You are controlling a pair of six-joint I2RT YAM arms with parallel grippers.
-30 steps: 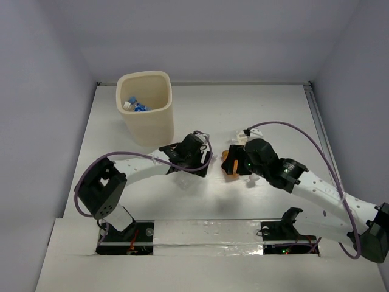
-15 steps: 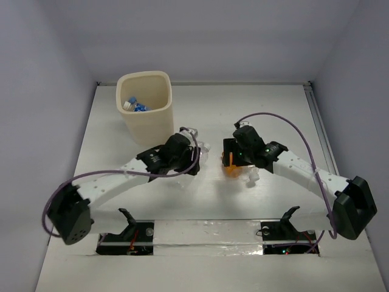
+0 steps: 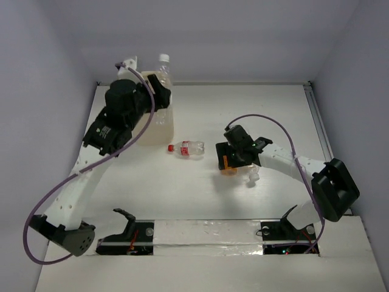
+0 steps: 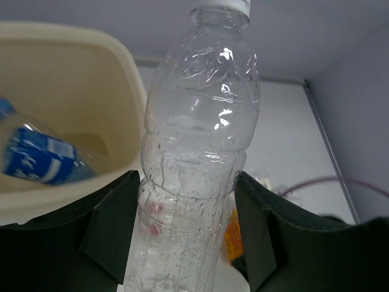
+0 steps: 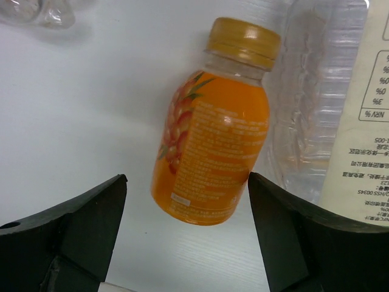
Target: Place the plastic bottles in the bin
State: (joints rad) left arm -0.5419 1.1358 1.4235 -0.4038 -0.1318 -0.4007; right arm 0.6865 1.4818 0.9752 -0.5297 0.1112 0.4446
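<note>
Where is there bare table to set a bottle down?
The table's far half, between the bin and the right rail, is bare, as is the near strip in front of the red-labelled bottle. Crowded mid-table: orange bottle with a clear bottle beside it.

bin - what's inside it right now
One blue-labelled bottle lies inside the bin, seen from the left wrist. The rest of the bottom is cut off there, and from above the left arm and its clear bottle cover the mouth.
</note>
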